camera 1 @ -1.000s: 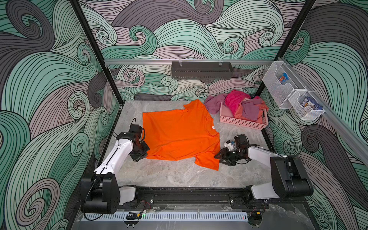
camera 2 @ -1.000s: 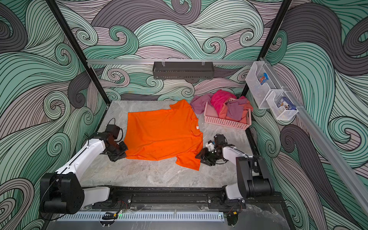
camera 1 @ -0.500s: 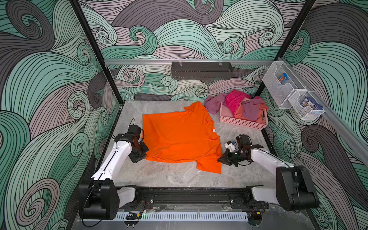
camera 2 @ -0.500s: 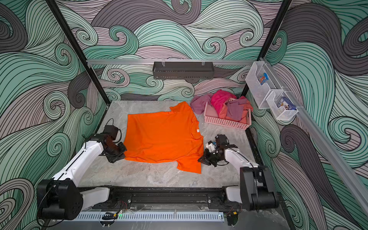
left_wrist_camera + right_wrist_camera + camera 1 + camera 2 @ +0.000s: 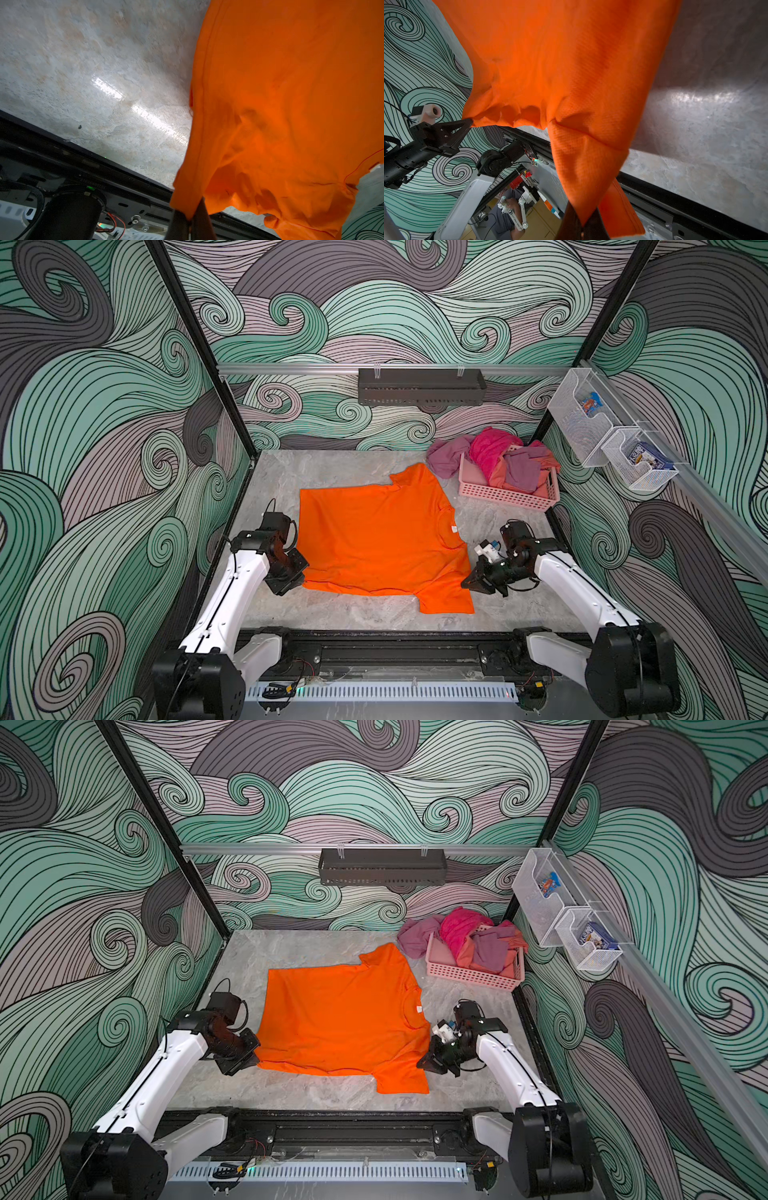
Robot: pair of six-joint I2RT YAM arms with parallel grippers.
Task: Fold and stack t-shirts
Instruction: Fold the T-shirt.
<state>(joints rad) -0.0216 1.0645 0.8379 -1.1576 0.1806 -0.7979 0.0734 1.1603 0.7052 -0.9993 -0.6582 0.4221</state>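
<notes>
pinching opposite ends of the orange t-shirt (image 5: 374, 539), left gripper (image 5: 300, 580) and right gripper (image 5: 466, 583) clamp shut.

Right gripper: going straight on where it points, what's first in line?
Likely the orange t-shirt: the right gripper, shut on its edge by the near sleeve, points into the cloth; depth beyond is unclear.

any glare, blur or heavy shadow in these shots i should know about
Left wrist view: two bright glare streaks on the marble table, and the orange t-shirt close to the lens looks soft. Right wrist view: a glare patch on the table next to a dark shadow band beside the shirt. Both top views: evenly lit and sharp, frame posts leaning outward from the wide lens.
</notes>
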